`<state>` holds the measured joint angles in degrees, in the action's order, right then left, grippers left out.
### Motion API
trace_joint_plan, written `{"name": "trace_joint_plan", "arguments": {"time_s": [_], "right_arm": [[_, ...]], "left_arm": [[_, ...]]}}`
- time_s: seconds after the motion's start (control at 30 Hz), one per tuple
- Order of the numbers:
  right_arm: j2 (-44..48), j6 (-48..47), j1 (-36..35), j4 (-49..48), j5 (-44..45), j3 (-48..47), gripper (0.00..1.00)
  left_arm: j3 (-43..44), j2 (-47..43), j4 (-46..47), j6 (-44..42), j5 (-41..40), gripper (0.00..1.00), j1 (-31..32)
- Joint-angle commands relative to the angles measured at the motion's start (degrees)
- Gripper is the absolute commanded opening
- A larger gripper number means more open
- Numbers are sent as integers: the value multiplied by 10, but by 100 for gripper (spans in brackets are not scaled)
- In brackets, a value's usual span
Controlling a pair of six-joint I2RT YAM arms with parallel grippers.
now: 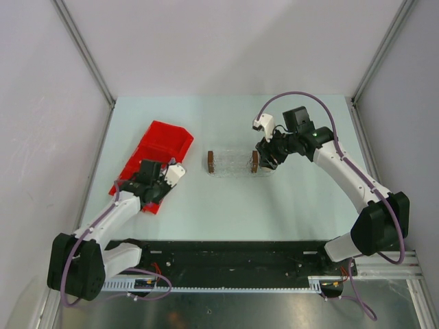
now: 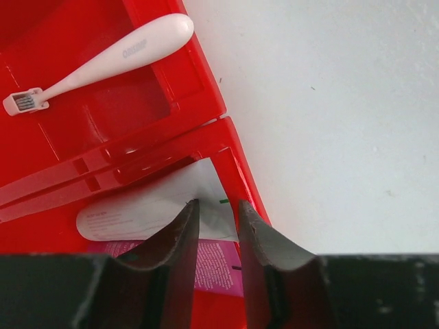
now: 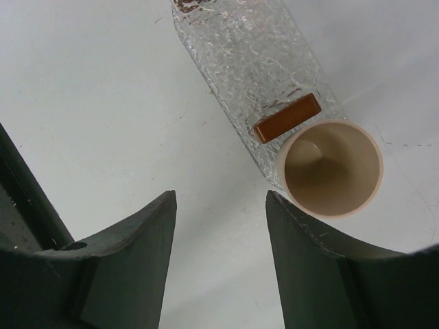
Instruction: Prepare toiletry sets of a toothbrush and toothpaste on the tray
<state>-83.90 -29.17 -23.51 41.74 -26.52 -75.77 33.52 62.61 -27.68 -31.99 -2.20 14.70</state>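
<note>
The white toothbrush (image 2: pixel 103 62) lies in the far compartment of the red divided bin (image 2: pixel 226 147). A white tube (image 2: pixel 147 209) and a magenta tube (image 2: pixel 218 264) lie in the near compartment. My left gripper (image 2: pixel 216 212) hangs over the white tube's flat end, jaws a narrow gap apart and holding nothing; it also shows in the top view (image 1: pixel 159 186). The clear tray (image 1: pixel 233 164) with a brown block at each end sits mid-table, with no tube or toothbrush in it. My right gripper (image 3: pixel 219 199) is open and empty over the table by the tray's (image 3: pixel 240 48) right end.
A tan paper cup (image 3: pixel 333 168) stands upright against the tray's end, next to its brown block (image 3: pixel 287 118), just right of my right fingertip. The red bin (image 1: pixel 161 154) lies at the left of the table. Grey walls enclose the table.
</note>
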Motion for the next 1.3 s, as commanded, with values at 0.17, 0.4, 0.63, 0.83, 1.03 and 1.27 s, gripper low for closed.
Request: {"name": "trace_joint_plan", "arguments": {"time_s": [0.17,0.4,0.63,0.83,1.03,1.27], "right_arm": [[-2,-5,2,2,-17,2,60],[-3,-5,2,3,-18,2,60],[-5,-5,1,4,-19,2,60],[-4,-4,2,2,-19,2,60],[0,3,0,-7,-12,1,60],[15,29,-1,-42,7,1,61]], "left_arm": [[-6,-6,8,0,2,18,-4],[-3,-11,7,4,-1,0,-4],[8,-42,5,15,-10,0,-5],[26,-78,-3,23,-27,0,-4],[55,-102,-18,27,-43,0,-4],[105,-127,-37,12,-81,0,-4]]}}
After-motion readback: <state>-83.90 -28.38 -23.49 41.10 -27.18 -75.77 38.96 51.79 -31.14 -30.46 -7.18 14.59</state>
